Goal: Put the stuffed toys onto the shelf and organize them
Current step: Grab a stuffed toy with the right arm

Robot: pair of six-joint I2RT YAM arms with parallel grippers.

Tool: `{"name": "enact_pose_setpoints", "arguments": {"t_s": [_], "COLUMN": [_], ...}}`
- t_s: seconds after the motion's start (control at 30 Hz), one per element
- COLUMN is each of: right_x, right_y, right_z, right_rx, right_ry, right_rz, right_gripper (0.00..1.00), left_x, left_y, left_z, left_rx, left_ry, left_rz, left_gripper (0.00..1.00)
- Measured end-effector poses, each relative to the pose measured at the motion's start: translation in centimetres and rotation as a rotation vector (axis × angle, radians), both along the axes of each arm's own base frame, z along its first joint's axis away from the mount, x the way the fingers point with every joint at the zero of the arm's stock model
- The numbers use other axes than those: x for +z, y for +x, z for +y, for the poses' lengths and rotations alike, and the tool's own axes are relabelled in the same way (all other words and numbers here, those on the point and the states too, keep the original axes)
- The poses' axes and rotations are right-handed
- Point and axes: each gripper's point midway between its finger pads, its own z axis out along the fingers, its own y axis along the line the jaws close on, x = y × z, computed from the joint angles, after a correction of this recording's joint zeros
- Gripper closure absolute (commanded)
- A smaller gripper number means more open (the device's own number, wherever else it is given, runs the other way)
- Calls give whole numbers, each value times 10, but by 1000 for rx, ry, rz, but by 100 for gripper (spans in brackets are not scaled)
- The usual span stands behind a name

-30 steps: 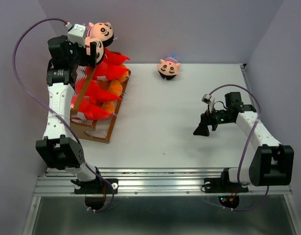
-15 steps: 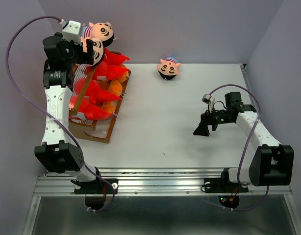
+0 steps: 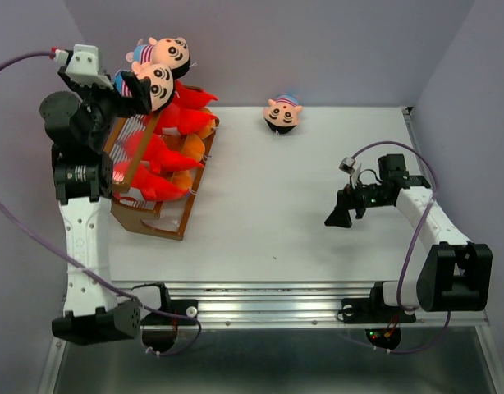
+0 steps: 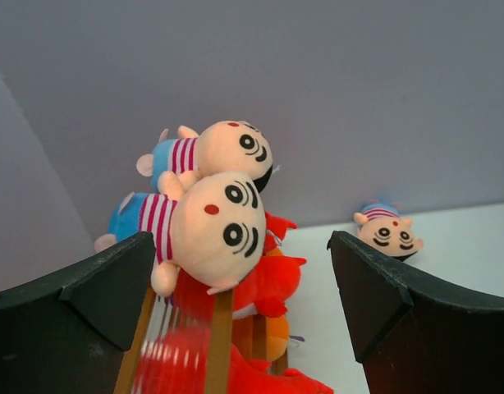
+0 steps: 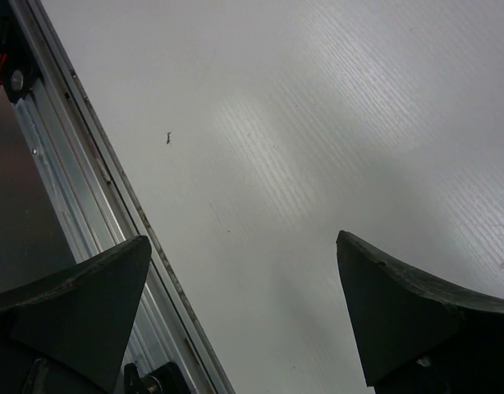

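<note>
Loose doll lying on the table (image 3: 318, 164) at its far edge, just before the back wall and well apart from both grippers. Its face is turned toward the near edge and slightly to the left, with the striped body toward the wall. Its short long axis runs body to hair, roughly far to near. Its head being nearly round, it would probably roll or squirt aside if pinched off-centre. To its left, the shelf (image 3: 158, 215) carries red toys (image 3: 158, 152) and orange toys (image 3: 192, 148) on the lower tiers and two dolls on top. The nearer top doll appears to overhang the frame, so a brush from the left gripper (image 4: 242, 263), whose jaws are spread wide and empty just beside it, could tip it off. The right gripper (image 3: 338, 215) hangs low over bare table, jaws likewise apart and holding nothing.
</note>
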Motion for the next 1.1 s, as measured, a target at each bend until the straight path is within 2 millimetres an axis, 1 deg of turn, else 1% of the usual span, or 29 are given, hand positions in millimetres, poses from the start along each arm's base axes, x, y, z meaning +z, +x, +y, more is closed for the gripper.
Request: {"name": "enact_pose_setpoints", "arguments": {"t_s": [0.07, 0.1, 0.17, 0.23, 0.27, 0.3, 0.33, 0.37, 0.43, 0.47, 0.57, 0.6, 0.63, 0.73, 0.8, 0.87, 0.93, 1.0, 1.03, 1.1], "right_x": [0, -1, -3, -2, 0, 5, 8, 13, 22, 29, 39, 42, 38, 24, 14, 9, 9, 13, 16, 19], "right_y": [1, 2, 9, 21, 31, 46, 55, 66, 86, 102, 145, 162, 176, 195, 201, 211, 223, 238, 249, 265], "right_z": [-1, -1, -4, -7, -9, -10, -11, -10, -6, -3, 3, 3, 3, 1, -1, -3, -5, -5, -7, -9], "right_rx": [-4, -9, -30, -63, -84, -121, -142, -155, -159, -150, -134, -135, -138, -169, -213, -256, -301, -352, -401, -484], "right_ry": [-2, -4, -16, -35, -43, -44, -41, -29, 3, 27, 57, 59, 59, 51, 39, 37, 37, 45, 46, 54], "right_rz": [-1, 3, 10, 10, -3, -16, -23, -28, -20, -13, 10, 3, 14, 57, 97, 105, 87, 54, 34, 13], "right_gripper": [0, 0, 0, 0, 0, 0, 0, 0, 0, 0, 0, 0, 0, 0, 0, 0, 0, 0, 0, 0], "left_x": [6, 6, -1, -16, -22, -29, -39, -49, -61, -67, -78, -77, -77, -89, -103, -119, -130, -139, -141, -141], "left_y": [-29, -37, -60, -75, -84, -88, -95, -103, -115, -122, -140, -147, -153, -161, -158, -155, -153, -151, -151, -151], "left_z": [-8, -10, -16, -20, -22, -23, -25, -27, -30, -32, -37, -38, -41, -50, -54, -56, -57, -58, -59, -60], "left_rx": [-23, -31, -50, -63, -69, -72, -77, -80, -88, -95, -111, -117, -132, -180, -199, -209, -214, -219, -220, -223], "left_ry": [-43, -57, -89, -114, -124, -131, -141, -151, -166, -179, -212, -217, -228, -248, -263, -280, -294, -309, -317, -328], "left_rz": [-40, -47, -57, -41, -42, -35, -23, -12, -4, 4, 0, -14, -31, -20, 15, 59, 90, 116, 122, 124], "left_gripper": [1, 1, 1, 1, 1, 1, 1, 1, 1, 1, 1, 1, 1, 1, 1, 1, 1, 1, 1, 1]}}
